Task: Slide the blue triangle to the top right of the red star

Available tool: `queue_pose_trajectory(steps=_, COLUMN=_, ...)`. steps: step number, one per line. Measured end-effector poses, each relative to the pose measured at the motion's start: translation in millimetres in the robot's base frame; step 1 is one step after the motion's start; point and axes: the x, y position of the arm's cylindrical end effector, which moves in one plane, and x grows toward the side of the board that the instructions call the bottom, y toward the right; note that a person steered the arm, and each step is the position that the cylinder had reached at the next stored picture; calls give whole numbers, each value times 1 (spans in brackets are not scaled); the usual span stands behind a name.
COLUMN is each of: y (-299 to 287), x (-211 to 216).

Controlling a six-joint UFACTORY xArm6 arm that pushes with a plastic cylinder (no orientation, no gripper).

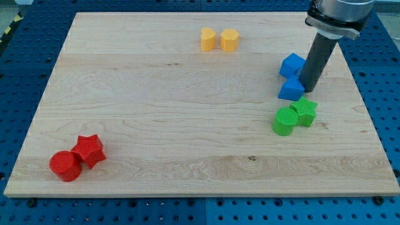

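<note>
The blue triangle (pixel 290 89) lies on the wooden board at the view's right, just below a blue cube (pixel 292 65). My tip (pixel 309 90) stands right against the triangle's right side, just above the green star (pixel 305 110) in the view. The red star (pixel 89 150) lies far off at the view's bottom left, touching a red cylinder (pixel 65 165) on its lower left.
A green cylinder (pixel 285 121) sits beside the green star, just below the blue triangle. Two yellow blocks (pixel 219 39) stand side by side near the view's top centre. The board's (pixel 187 112) right edge runs close to my rod.
</note>
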Motion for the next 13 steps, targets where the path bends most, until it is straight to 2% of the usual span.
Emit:
queue_pose_trajectory(steps=3, y=-44, x=2)
queue_pose_trajectory(steps=5, y=-84, x=20)
queue_pose_trajectory(steps=7, y=-149, x=27)
queue_pose_trajectory(steps=10, y=-237, x=66)
queue_pose_trajectory(steps=13, y=-269, x=131)
